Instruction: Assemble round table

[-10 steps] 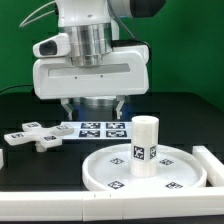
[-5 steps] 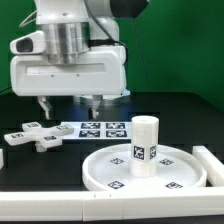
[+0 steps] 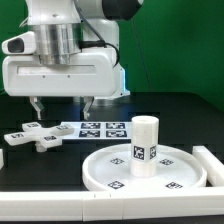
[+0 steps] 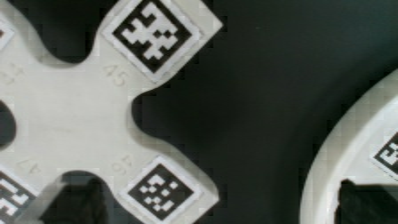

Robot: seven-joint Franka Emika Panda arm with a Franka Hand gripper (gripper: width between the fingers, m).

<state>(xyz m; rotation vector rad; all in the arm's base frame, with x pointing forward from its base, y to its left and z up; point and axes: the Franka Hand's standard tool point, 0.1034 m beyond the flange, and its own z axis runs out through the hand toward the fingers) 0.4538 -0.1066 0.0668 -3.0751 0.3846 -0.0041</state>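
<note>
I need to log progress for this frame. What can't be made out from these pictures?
- Exterior view: whether the leg is fastened into the disc top or only stands on it; the leg's own base hides the joint.
- Wrist view: the cross-shaped foot and the disc top are cut off by the picture's edges.
- Exterior view: how high the open gripper hangs above the cross-shaped foot; one angle cannot settle it.

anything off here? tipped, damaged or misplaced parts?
Nothing stands out. The leg stands upright on the disc top, the cross-shaped foot stands raised on its short stub beside the marker board, and the open gripper hangs above the foot. No visible damage.
</note>
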